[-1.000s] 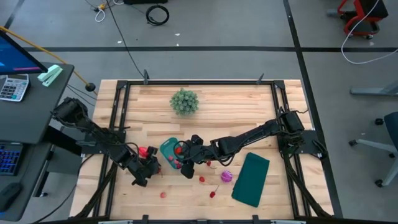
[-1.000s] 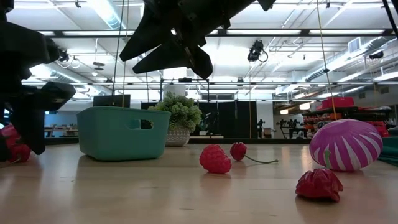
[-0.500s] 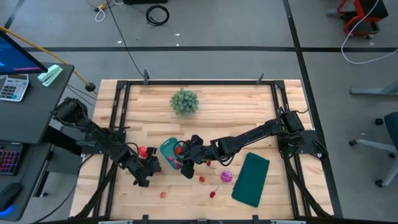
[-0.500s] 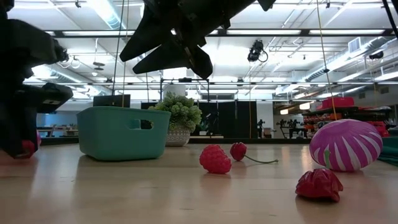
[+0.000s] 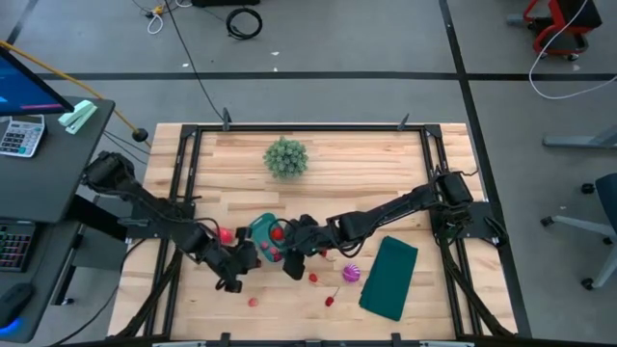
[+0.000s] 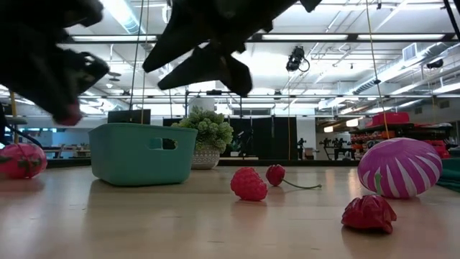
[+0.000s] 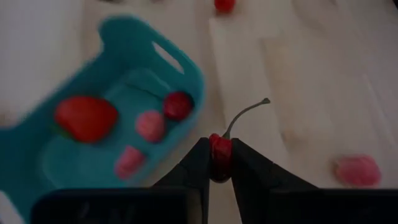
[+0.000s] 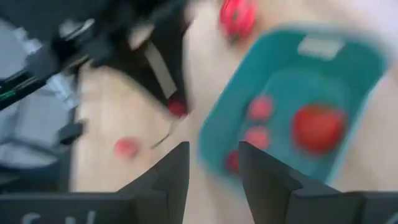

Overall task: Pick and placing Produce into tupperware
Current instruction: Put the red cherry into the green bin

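Produce-wise, the teal tupperware point(image 5: 265, 234) sits near the middle of the wooden tabletop point(image 5: 357, 169) and already has stuff in it. The left wrist view shows a big red strawberry-looking piece point(image 7: 86, 118), a darker red berry point(image 7: 178, 104) and two pinkish pieces point(image 7: 150, 125) lying on the tub's floor. It's a shallow rounded-rectangular tub with a handle slot cut in one end wall.

The left gripper point(image 7: 219, 163) is up off the tabletop, right beside the tub's near edge, and its jaws are pinched shut on a small dark red cherry point(image 7: 219, 151) whose thin stem curls up out of the grip. In the high view that same gripper point(image 5: 234, 269) is just on the left of the tub.

The right gripper point(image 5: 292, 253) hovers at the tub's other side. Its jaws point(image 8: 211, 180) stand partly apart with nothing between them that I can see, though that view is really blurred.

Loose stuff is spread over the tabletop:
- A red tomato-like piece point(image 6: 21, 160) sits left of the tub.
- A bumpy raspberry point(image 6: 248, 183) and a cherry with a stem point(image 6: 276, 174) lie on the right of the tub.
- A crinkly red piece point(image 6: 369, 214) lies in front of the big purple one.
- The large purple round piece with white stripes point(image 6: 399, 167) lies well to the right, near the dark green slab point(image 5: 389, 278).

A spiky green ball plant point(image 5: 285, 157) stands toward the far side.
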Robot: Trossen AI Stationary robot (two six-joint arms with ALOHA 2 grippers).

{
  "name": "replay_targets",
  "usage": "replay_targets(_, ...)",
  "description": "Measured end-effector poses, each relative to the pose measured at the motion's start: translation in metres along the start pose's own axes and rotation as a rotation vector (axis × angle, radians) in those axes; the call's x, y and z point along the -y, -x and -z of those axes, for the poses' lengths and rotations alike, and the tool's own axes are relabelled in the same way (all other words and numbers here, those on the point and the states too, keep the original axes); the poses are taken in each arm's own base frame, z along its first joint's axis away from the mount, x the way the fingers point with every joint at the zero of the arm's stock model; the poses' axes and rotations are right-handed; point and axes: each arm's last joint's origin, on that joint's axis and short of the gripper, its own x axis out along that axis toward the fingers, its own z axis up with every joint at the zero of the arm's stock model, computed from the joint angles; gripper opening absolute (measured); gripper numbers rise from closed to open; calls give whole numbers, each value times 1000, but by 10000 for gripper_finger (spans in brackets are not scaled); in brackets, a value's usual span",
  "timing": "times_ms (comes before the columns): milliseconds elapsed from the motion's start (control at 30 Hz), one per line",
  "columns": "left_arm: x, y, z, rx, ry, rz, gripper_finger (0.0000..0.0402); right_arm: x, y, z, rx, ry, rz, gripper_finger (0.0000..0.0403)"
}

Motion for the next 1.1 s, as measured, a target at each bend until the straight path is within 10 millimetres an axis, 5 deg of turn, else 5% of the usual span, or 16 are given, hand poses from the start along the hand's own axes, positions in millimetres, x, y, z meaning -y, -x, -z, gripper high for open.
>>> replay_targets(167,-17,-3,-17,26,-40,-48,60,-11,17,11,-145,-132,-20,144)
replay_targets(433,-54,-11,-29,26,-4,-145,76,-28,30,36,-211,-80,61,144)
replay_targets(667,-69,-13,-31,2,3,-122,82,-19,35,47,-221,-36,260,144)
replay_targets(1100,-71,-14,-30,-2,1,-125,134,6,38,67,-269,-321,490,144)
